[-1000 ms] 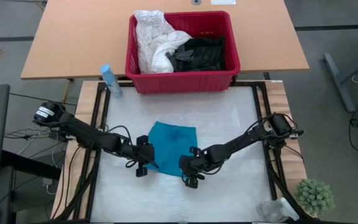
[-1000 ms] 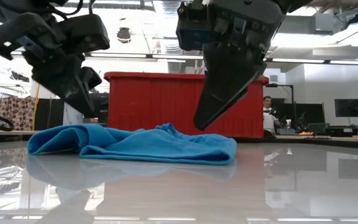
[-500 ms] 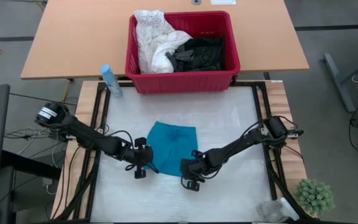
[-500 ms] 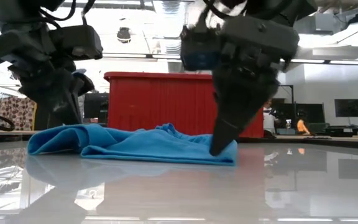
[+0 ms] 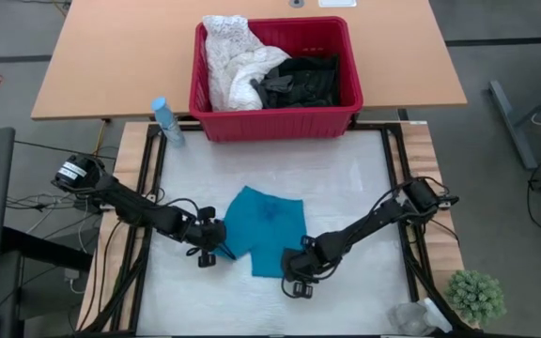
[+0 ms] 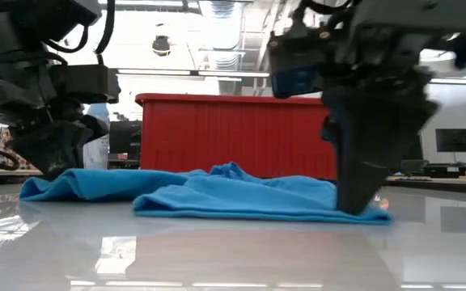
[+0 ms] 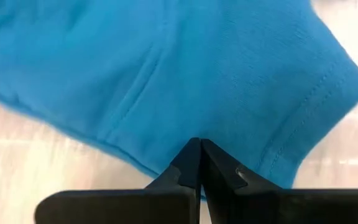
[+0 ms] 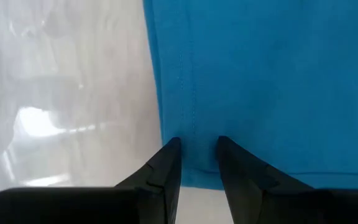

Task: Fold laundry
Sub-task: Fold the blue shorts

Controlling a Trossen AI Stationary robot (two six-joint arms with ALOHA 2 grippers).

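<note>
The right gripper point(image 5: 296, 278) presses, fingers apart, on the teal garment's point(image 5: 266, 230) near corner, the left gripper point(image 5: 210, 252) pressing shut on top of its left edge, the cloth lying flat between them.

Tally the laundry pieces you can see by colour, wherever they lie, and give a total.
Teal: 1, the teal garment spread on the table
White: 1, the white garment in the red basket
Dark: 1 dark bundle in the basket; how many pieces it holds cannot be told
Total: 3 visible
</note>
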